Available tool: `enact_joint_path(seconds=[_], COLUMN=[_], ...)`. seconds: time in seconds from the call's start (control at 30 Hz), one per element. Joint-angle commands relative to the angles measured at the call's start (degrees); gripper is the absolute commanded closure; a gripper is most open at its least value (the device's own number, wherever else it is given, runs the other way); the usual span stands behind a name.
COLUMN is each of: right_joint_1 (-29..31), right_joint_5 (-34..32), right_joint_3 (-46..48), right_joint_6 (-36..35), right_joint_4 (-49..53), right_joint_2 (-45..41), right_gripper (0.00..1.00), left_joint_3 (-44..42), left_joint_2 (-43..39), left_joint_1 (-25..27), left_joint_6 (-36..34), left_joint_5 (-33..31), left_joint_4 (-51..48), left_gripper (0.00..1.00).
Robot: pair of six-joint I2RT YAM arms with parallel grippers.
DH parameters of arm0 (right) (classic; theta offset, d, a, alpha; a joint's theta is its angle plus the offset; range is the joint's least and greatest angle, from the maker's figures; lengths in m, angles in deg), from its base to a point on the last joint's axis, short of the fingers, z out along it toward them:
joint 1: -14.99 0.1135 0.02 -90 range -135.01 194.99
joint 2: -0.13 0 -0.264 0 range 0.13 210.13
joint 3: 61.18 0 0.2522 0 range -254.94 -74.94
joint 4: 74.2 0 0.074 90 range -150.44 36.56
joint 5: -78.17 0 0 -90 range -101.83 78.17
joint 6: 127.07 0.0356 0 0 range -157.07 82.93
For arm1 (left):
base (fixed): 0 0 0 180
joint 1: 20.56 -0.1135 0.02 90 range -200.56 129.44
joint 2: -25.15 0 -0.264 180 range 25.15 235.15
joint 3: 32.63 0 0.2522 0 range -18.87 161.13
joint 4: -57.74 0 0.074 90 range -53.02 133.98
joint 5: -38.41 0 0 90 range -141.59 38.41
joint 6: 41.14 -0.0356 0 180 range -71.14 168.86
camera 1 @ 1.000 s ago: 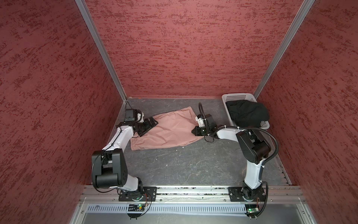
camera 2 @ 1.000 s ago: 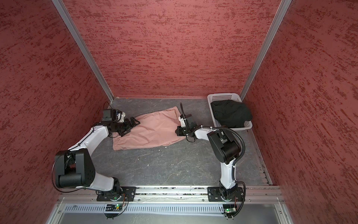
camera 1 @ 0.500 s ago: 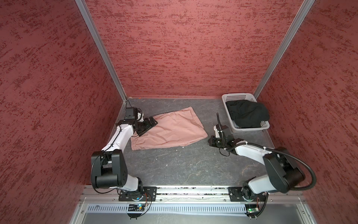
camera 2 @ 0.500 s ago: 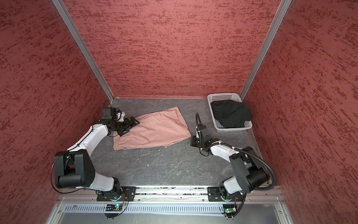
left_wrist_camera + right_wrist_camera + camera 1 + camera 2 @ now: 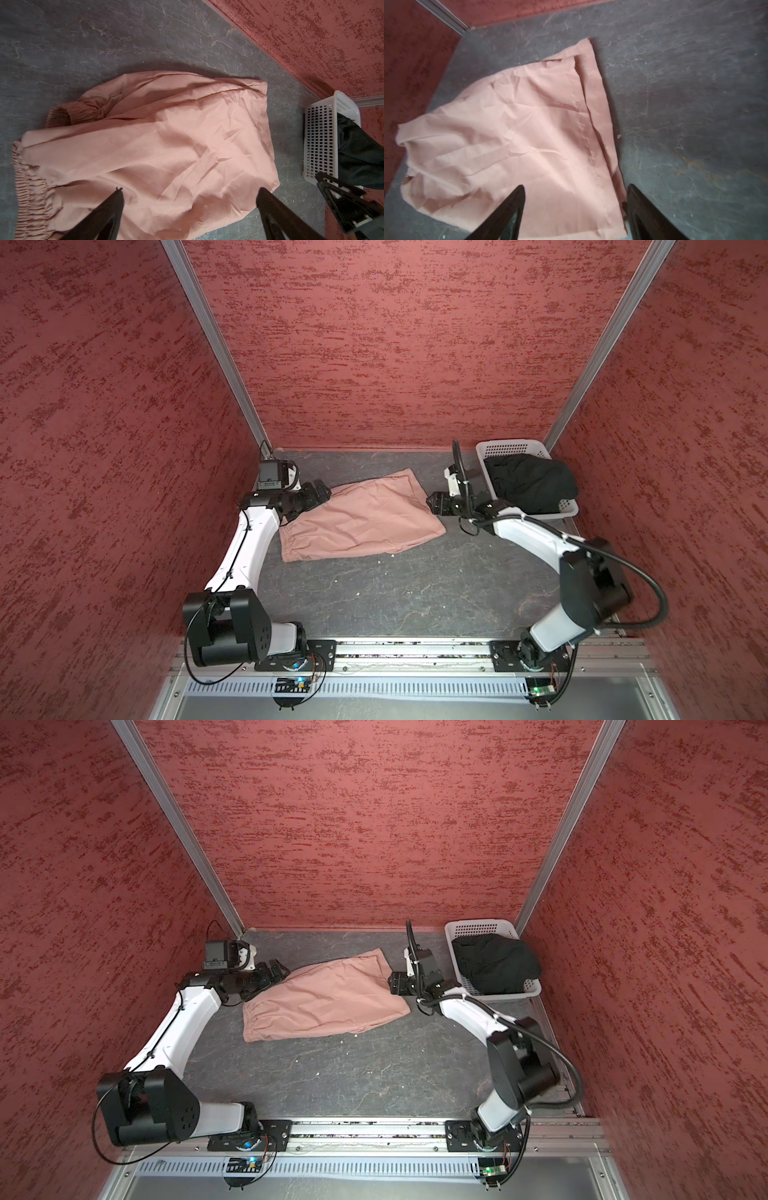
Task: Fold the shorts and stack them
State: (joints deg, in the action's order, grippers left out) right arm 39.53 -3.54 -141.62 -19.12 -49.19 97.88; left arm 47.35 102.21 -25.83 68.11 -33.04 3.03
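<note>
While the pink shorts [image 5: 361, 518] lie flat on the counter [image 5: 395, 593] in both top views, apparently folded once leg over leg, the black shorts [image 5: 532, 485] sit bunched in the white basket [image 5: 511, 445], so I'd call it under halfway. Left wrist view: left end effector [image 5: 190, 197] spread wide over the waistband side, gripping nothing. Right wrist view: right end effector [image 5: 576, 190] spread at the doubled hem edge, empty; cross fold, black pair and stacking remain.
</note>
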Motion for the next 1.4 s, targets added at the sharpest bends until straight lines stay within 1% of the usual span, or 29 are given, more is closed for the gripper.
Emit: enact_joint_path(seconds=[0.0,0.13,0.27,0.4,0.5,0.53,0.6,0.67,0.7,0.77,0.87,0.93,1.0,1.07,1.1,1.2,1.37], right_joint_1=[-1.1,-1.9,-2.9,-3.4,-3.2,-2.9,-2.4,-2.4,-2.4,-2.3,-2.0,-1.9,-1.9,-2.0,-2.3,-3.6,-6.6], right_joint_5=[2.7,2.0,2.2,6.1,12.1,12.8,12.1,11.4,11.5,12.4,13.2,14.1,14.0,12.3,11.1,6.7,3.0], right_joint_3=[-7.6,-14.4,-17.3,-17.3,-15.8,-15.0,-13.6,-12.7,-12.0,-11.0,-10.4,-10.2,-9.1,-8.1,-7.7,-5.4,4.8], right_joint_6=[-7.3,-10.4,-12.1,-12.2,-10.3,-9.7,-8.9,-8.5,-8.0,-7.2,-5.8,-4.4,-2.9,-2.6,-2.6,-2.2,-0.2], right_joint_4=[7.6,11.0,13.1,13.1,11.1,10.3,9.8,9.6,8.9,7.6,6.4,6.0,5.1,6.0,7.0,9.4,9.1], right_joint_2=[8.8,16.9,20.7,22.4,23.4,23.5,24.1,24.3,24.2,23.8,23.0,22.4,20.9,19.1,18.2,14.9,6.4], right_gripper=[0.19,0.17,0.15,0.14,0.14,0.14,0.15,0.18,0.2,0.29,0.47,0.63,0.83,0.98,1.0,1.0,1.0], left_joint_3=[-2.1,-5.7,-6.6,-5.7,-5.9,-6.0,-6.0,-5.7,-5.7,-5.6,-5.8,-6.3,-6.7,-6.9,-6.9,-7.0,-7.7], left_joint_2=[-3.8,-7.8,-9.0,-9.3,-10.6,-11.0,-11.6,-11.8,-12.0,-12.1,-12.4,-12.1,-11.6,-10.8,-10.5,-9.5,-7.2], left_joint_1=[-1.1,-3.0,-3.5,-3.6,-4.0,-4.2,-4.8,-5.4,-5.7,-6.3,-6.9,-7.3,-8.0,-8.4,-8.6,-8.3,-6.5], left_joint_6=[-0.1,1.0,1.5,1.5,1.7,1.8,1.5,1.1,1.0,0.9,0.7,0.5,0.4,0.4,0.5,0.8,1.6], left_joint_5=[-0.9,0.5,1.2,2.6,2.4,2.5,2.9,3.1,3.2,4.0,4.3,4.3,4.2,4.5,4.6,5.0,4.5], left_joint_4=[-2.1,-1.3,-1.4,-2.7,-3.0,-2.9,-3.4,-4.1,-4.5,-4.7,-4.9,-4.7,-4.7,-4.4,-4.2,-3.6,-1.9], left_gripper=[0.01,0.01,0.01,0.01,0.01,0.01,0.01,0.0,0.01,0.01,0.01,0.01,0.01,0.01,0.01,0.01,0.01])
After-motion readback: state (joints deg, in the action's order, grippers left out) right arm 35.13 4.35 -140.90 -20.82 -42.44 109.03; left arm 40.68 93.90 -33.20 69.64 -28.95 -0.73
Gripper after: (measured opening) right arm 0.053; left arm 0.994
